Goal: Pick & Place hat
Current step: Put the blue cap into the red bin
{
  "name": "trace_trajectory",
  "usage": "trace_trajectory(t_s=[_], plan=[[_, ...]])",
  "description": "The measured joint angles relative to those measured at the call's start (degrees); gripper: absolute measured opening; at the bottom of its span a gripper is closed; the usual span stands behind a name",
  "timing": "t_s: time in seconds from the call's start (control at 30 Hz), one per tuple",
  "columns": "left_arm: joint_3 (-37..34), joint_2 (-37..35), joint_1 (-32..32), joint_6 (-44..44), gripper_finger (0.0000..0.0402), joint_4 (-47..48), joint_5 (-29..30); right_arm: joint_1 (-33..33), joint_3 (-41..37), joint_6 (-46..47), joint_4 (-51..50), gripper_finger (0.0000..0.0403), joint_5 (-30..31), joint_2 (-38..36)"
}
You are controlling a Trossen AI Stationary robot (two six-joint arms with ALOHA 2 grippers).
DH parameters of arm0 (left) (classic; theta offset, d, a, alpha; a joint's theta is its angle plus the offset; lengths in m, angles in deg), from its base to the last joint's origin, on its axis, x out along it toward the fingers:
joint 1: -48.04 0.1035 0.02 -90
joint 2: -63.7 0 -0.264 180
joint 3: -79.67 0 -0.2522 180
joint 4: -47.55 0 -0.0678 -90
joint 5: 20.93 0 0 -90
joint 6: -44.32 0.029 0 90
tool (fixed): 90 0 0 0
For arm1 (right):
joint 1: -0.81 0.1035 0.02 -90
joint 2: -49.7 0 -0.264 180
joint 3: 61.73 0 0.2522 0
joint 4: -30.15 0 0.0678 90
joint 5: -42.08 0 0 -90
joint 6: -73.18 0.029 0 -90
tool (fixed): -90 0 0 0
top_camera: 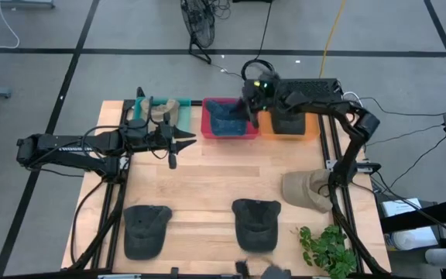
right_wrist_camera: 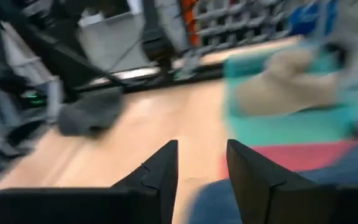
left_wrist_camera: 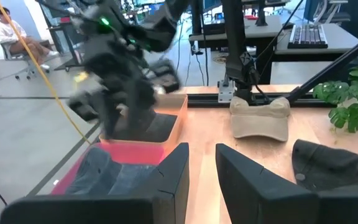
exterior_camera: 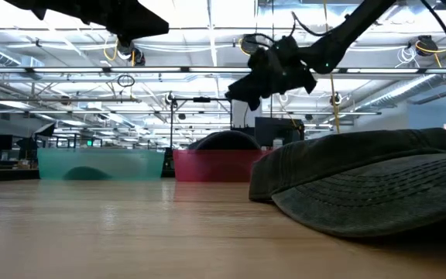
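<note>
Nearest, three hats unsorted: two dark caps (top_camera: 146, 229) (top_camera: 256, 223) and a tan cap (top_camera: 307, 191); done: a blue hat (top_camera: 227, 118) in the red bin (top_camera: 207, 118) under the right gripper (top_camera: 252, 106) (fingers parted, empty), a tan hat (top_camera: 163, 112) in the teal bin (top_camera: 183, 102); left gripper (top_camera: 178, 142) idle mid-table, fingers slightly apart.

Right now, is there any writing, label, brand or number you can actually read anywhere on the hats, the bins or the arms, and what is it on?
None can be read.
Left arm: pale marks along its side, too small to read.
Hats, such as the tan hat: no lettering shows.
Red bin and teal bin: no labels show.
</note>
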Motion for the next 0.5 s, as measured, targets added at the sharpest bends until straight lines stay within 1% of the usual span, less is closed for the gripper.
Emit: trace_trajectory(t_s=[0.07,0.13,0.17,0.2,0.23,0.37,0.4,0.47,0.5], plan=[[0.0,0.0,0.0,-0.8,0.0090,-0.3,0.0,2.6,-2.8,0.5,0.9,0.0111,-2.0,-0.5],[0.0,0.0,0.0,-2.1,0.0090,-0.5,-0.3,5.2,-6.1,-1.2,4.0,0.0110,-4.1,-1.1],[0.0,0.0,0.0,-2.7,0.0090,-0.6,-0.5,6.4,-7.7,-2.4,6.1,0.0110,-3.9,-1.3],[0.0,0.0,0.0,-3.3,0.0090,-0.7,-0.9,7.5,-9.0,-2.9,8.0,0.0111,-2.1,-1.4],[0.0,0.0,0.0,-3.6,0.0090,-0.8,-1.5,8.4,-10.2,-2.5,10.0,0.0111,1.8,-1.3],[0.0,0.0,-0.2,-3.6,0.0090,-0.8,-1.6,10.7,-12.0,5.0,16.1,0.0105,24.3,-1.1],[0.0,0.0,-0.2,-3.6,0.0090,-0.9,-1.6,11.1,-11.9,5.6,16.5,0.0102,28.8,-1.3],[0.0,0.0,-0.2,-3.8,0.0090,-1.3,-1.6,11.6,-11.9,5.8,16.4,0.0097,36.0,-1.3],[0.0,0.0,-0.2,-4.4,0.0090,-1.7,-1.7,11.9,-11.9,5.8,16.0,0.0095,38.5,-1.2]])
